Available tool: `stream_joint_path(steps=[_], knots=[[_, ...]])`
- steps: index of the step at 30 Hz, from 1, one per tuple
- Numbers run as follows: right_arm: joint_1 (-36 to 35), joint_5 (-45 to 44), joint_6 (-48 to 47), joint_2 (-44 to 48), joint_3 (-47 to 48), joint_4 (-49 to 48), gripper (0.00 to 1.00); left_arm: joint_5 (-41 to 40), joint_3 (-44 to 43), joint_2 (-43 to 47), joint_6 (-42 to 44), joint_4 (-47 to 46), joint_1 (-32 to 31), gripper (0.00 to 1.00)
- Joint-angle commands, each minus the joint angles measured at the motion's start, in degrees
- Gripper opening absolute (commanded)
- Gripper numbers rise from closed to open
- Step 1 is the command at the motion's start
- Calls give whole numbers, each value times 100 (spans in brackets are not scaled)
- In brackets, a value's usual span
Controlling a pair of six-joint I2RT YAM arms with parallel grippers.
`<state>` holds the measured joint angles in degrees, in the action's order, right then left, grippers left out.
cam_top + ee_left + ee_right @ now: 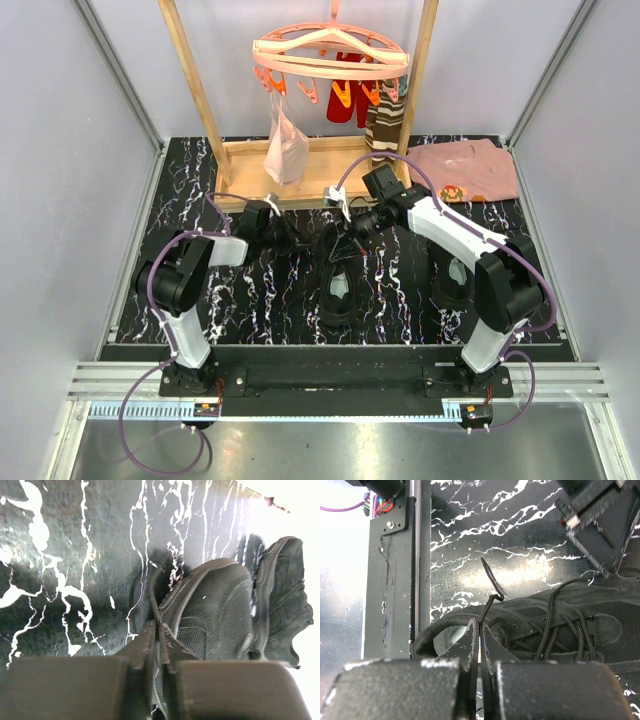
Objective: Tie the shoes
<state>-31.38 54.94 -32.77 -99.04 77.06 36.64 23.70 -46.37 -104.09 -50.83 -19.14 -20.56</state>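
Your left claw (268,225) sits low over the desk (250,300), just left of the middle shoe (338,285). Its wrist view shows the fingers clenched on a thin black strand, the left lace end (152,602), which runs from the shoe's side into the pinch.

The middle shoe stands upright near the centre of the desk, between your two claws, with its heel opening towards the arm bases.

Your right claw (358,226) hangs over the far part of that shoe. Its wrist view shows it pinched tight on the right lace end (490,580), whose tip pokes out beyond the fingers.

Further right, the second shoe (452,280) stands partly under your right arm. Neither claw is on it, and its laces are too hidden to judge.

By my reading, you are early in the job. You have one lace end in each claw, but no crossing, knot or bow shows on the middle shoe. The whole tie is left to do there, and then likely the second shoe too.
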Motion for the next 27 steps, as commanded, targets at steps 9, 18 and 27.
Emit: stream_joint_path(steps=[9, 18, 27], knots=[[-44, -325, 34, 184, -24, -8, 0, 670, 681, 1224, 371, -793, 333, 0], [61, -334, 421, -71, 196, -8, 0, 1838, 1577, 3410, 2084, -636, 394, 0], [158, -335, 518, -141, 292, 1, 0, 2533, 1719, 5495, 4035, 1463, 333, 0]])
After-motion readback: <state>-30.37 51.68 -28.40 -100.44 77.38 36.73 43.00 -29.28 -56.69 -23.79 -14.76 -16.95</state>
